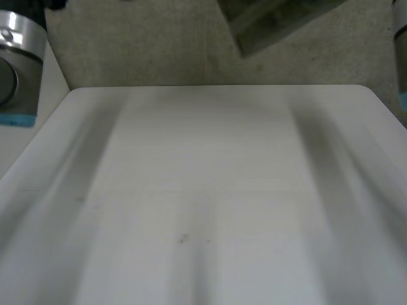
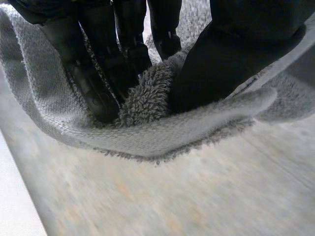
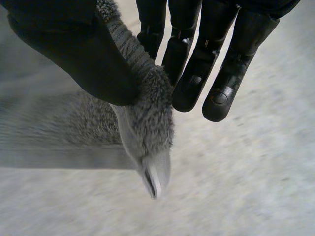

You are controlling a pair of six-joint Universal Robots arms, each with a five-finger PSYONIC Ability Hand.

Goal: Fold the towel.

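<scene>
Left hand point(image 2: 93, 93) pinching fluffy grey towel point(image 2: 157, 137) edge | right hand point(image 3: 83, 54) pinching hemmed corner

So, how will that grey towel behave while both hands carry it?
Probably floppy: the towel sags in a loop under the left hand. Its fuzzy pile likely resists slipping; the right hand holds it by a pinch, so it seems light.

Head above table point(image 1: 210, 178); wrists near towel point(image 2: 147, 140)
</scene>
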